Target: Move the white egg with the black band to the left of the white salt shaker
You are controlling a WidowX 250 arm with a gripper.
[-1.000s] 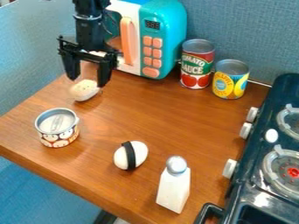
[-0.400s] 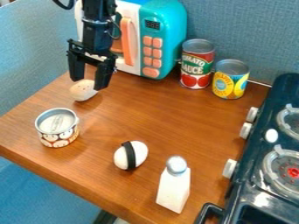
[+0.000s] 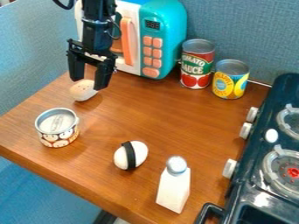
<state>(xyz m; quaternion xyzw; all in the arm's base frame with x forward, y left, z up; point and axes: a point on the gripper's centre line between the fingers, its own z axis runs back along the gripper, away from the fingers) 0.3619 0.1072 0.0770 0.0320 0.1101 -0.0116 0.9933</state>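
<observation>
White, silver-capped bottle (image 3: 173, 190) is standing nearest; black-banded white ovoid (image 3: 137, 154) is lying beyond. Silver-topped tin (image 3: 57, 127), label patterned, is standing left. Farther: beige speckled egg-shaped piece (image 3: 81, 90) is lying on brown wooden tabletop (image 3: 158, 118), long axis slanting lower left to upper right, close under black two-finger gripper (image 3: 88, 84). Fingers are hanging apart; contact: cannot tell. Red-and-green-labelled can (image 3: 196, 64) and yellow-and-blue-labelled can (image 3: 231, 79) are standing right.
</observation>
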